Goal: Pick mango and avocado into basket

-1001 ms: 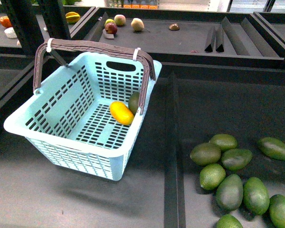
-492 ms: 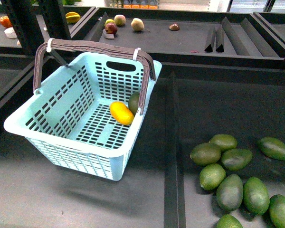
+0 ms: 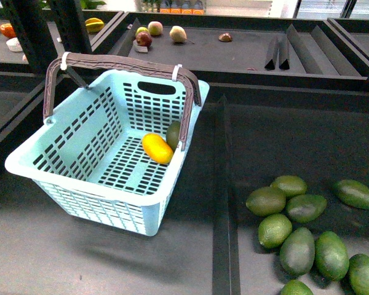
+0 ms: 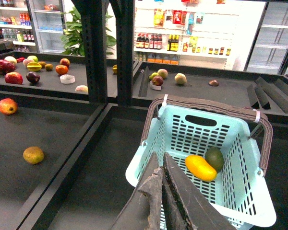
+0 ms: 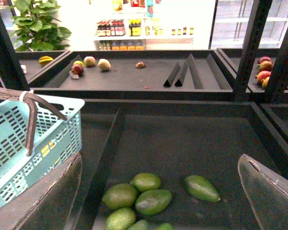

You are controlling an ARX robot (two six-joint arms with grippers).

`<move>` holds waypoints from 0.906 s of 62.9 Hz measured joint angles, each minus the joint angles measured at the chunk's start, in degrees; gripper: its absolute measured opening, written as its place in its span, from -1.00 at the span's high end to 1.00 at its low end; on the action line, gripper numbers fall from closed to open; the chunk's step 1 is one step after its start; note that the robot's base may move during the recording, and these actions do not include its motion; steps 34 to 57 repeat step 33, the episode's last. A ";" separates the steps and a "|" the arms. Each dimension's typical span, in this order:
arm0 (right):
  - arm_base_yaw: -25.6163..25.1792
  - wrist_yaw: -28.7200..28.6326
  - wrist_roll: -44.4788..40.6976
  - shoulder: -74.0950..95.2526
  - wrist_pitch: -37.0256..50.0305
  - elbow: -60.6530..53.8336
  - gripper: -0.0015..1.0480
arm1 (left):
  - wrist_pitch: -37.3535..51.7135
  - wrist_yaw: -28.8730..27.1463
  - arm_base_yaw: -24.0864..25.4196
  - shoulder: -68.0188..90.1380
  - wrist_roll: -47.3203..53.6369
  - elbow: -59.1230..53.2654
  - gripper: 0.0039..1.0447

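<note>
The pale aqua basket stands at the left of the front view, its brown handles up. The yellow-orange mango lies on its floor against the right wall, and a dark green avocado lies right behind it. Both also show in the left wrist view, mango and avocado, inside the basket. My left gripper is shut and empty, near the basket's near rim. My right gripper is open and empty above loose avocados. Neither arm shows in the front view.
Several loose avocados lie in the bin at the right. A raised divider runs between basket and avocado bin. Other fruit lies on the far shelf. Dark shelf posts stand behind the basket. Fruit lies in the left bin.
The view has shifted slightly; the basket and fruit sit a little lower in frame. Nothing has been taken hold of or let go.
</note>
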 joint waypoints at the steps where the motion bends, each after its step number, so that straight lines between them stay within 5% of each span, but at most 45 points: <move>1: 0.00 0.00 0.00 0.00 0.00 0.00 -0.83 | 0.00 0.00 0.00 0.00 0.00 0.00 0.96; 13: 0.00 0.00 0.00 0.00 0.00 0.00 -0.83 | 0.00 0.00 0.00 0.00 0.00 0.00 0.96; 33: 0.00 0.00 0.00 0.00 0.00 0.00 -0.83 | 0.00 0.00 0.00 0.00 0.00 0.00 -0.50; 57: 0.00 0.00 0.00 0.00 0.00 0.00 -0.83 | 0.00 0.00 0.00 0.00 0.00 0.00 -0.50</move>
